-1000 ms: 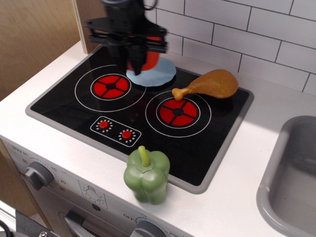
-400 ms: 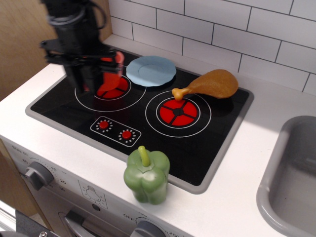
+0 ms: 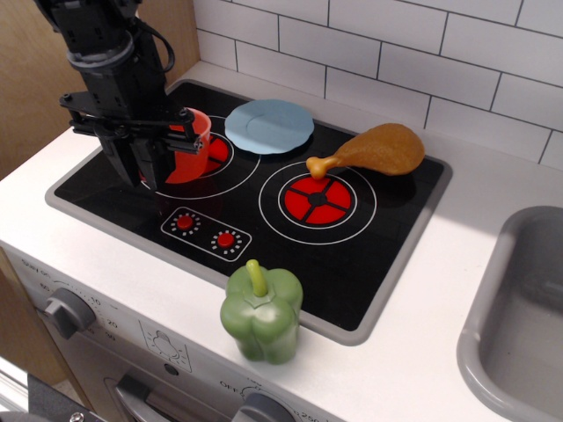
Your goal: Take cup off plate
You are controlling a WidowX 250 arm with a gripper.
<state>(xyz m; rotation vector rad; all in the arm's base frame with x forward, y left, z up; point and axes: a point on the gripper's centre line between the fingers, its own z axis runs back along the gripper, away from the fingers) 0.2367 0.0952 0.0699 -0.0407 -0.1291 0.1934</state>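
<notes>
The red-orange cup [image 3: 189, 149] stands over the left burner of the black stove top, partly hidden by my gripper [image 3: 157, 163]. The gripper is shut on the cup's near side, with dark fingers reaching down in front of it. I cannot tell whether the cup rests on the burner or hangs just above it. The light-blue plate [image 3: 269, 126] lies bare at the back of the stove, to the right of the cup and apart from it.
A brown toy chicken drumstick [image 3: 374, 150] lies by the right burner [image 3: 317, 200]. A green toy pepper [image 3: 262, 313] stands at the stove's front edge. Two red knobs [image 3: 206, 231] sit in front of the burners. A grey sink [image 3: 519, 325] is at the right. A wooden wall stands on the left.
The gripper carried the cup off the plate, leftward and toward the front, then lowered it over the left burner. The plate is now bare.
</notes>
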